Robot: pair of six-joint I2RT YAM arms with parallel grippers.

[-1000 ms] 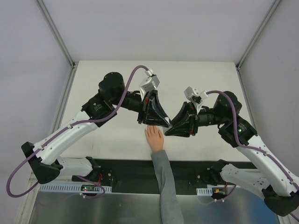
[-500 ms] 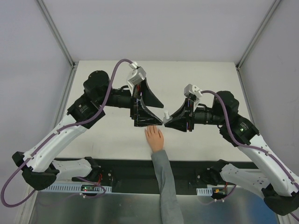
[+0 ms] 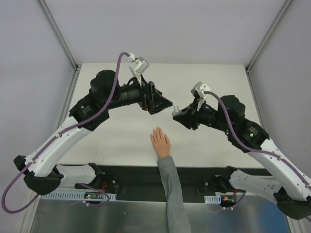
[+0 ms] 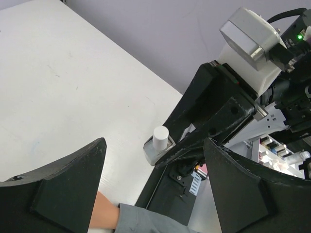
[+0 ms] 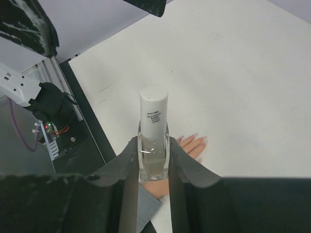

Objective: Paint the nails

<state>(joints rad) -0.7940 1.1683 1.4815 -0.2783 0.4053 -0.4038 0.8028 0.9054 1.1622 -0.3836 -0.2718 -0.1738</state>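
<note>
right end effector [image 5: 152, 145] clamps a small clear white-capped bottle [image 5: 154, 112], its wrist view showing faint, perhaps pinkish fingertip nails [image 5: 193, 137]; left end effector [image 3: 164, 104] gapes wide.

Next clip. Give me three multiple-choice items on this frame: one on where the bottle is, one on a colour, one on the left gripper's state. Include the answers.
1. Where is the small clear bottle?
A. Between the fingers of the right gripper, held over the table
B. Standing on the table
C. Lying on the table

2. What colour is the bottle's cap?
A. Red
B. Black
C. White

3. How is the left gripper?
A. Shut on a brush
B. Open and empty
C. Shut on the bottle's cap

Answers:
1 A: the right wrist view shows both fingers pressed on the bottle's sides, with the hand below it.
2 C: the cap is plain white in both wrist views.
3 B: the left wrist view shows its fingers spread wide, gripping nothing.
</note>
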